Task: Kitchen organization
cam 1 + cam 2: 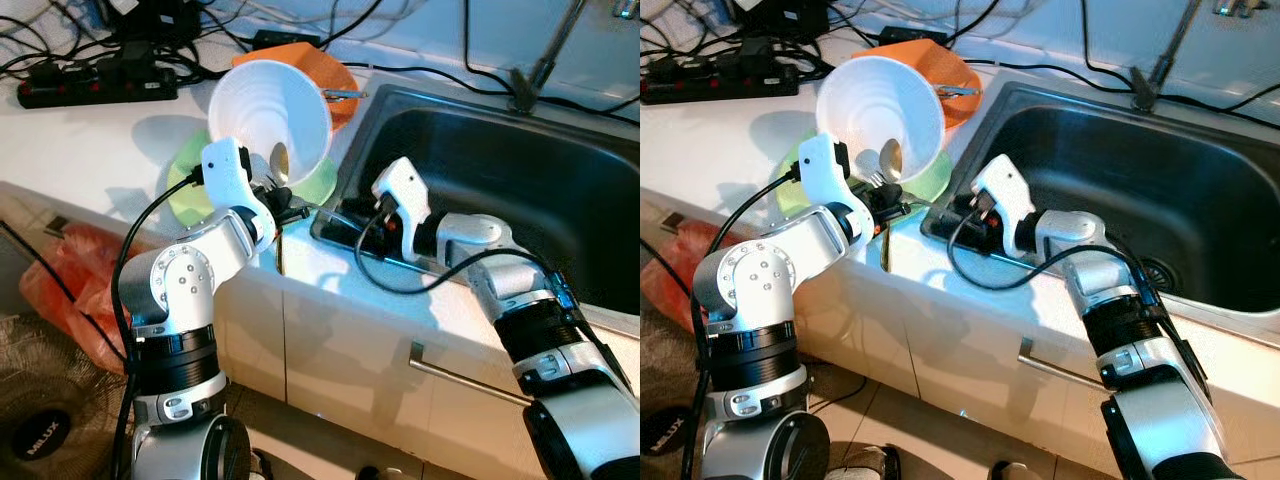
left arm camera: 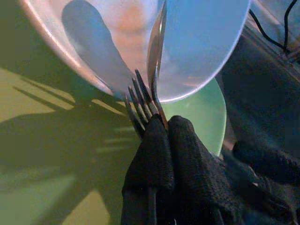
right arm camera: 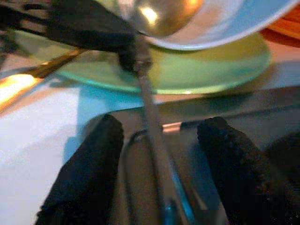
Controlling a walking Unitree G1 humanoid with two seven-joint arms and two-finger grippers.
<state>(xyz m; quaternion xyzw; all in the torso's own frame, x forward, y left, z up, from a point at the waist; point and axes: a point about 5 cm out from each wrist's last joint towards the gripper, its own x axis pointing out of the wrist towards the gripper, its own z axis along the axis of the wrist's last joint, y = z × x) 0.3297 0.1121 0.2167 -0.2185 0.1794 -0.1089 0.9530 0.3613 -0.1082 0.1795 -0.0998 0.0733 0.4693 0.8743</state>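
left gripper [image 2: 159, 129] clenched on one fork [image 2: 138, 101] and one spoon [image 1: 279, 160], right gripper [image 3: 159, 136] released, one white bowl [image 1: 262, 105], one green plate [image 1: 190, 190]

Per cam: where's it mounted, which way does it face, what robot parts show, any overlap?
Left eye, right eye: head stereo pair, facing forward and down at the counter and sink; both silver arms show.
Left wrist: looks along the left hand, shut on a fork and spoon at the rim of the white bowl.
Right wrist: looks along the open right hand toward the green plate.
Shared: white bowl, green plate, spoon.
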